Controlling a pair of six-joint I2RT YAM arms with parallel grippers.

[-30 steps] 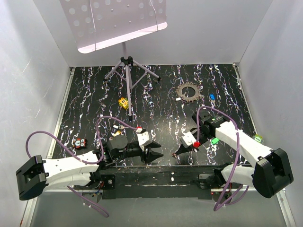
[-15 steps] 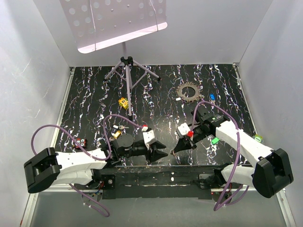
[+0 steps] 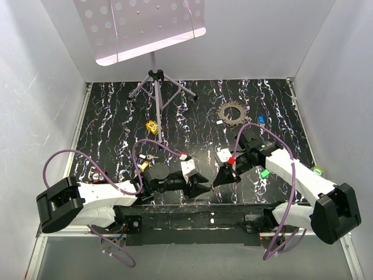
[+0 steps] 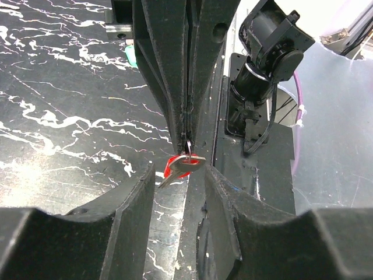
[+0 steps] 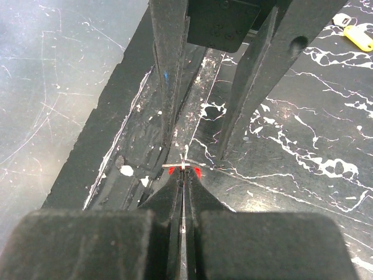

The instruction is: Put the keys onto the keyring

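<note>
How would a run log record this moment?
left gripper open, jaws either side of red key | right gripper shut on keyring, key dangling

A red-headed key with a silver blade is pictured hung on a thin wire keyring, which is pinched at the very tip of the right gripper's closed jaws. The key is tilted and framed between the left gripper's parted jaws. A green-headed key is seen lying flat well behind the right jaws, and a blue-headed key farther off.
</note>
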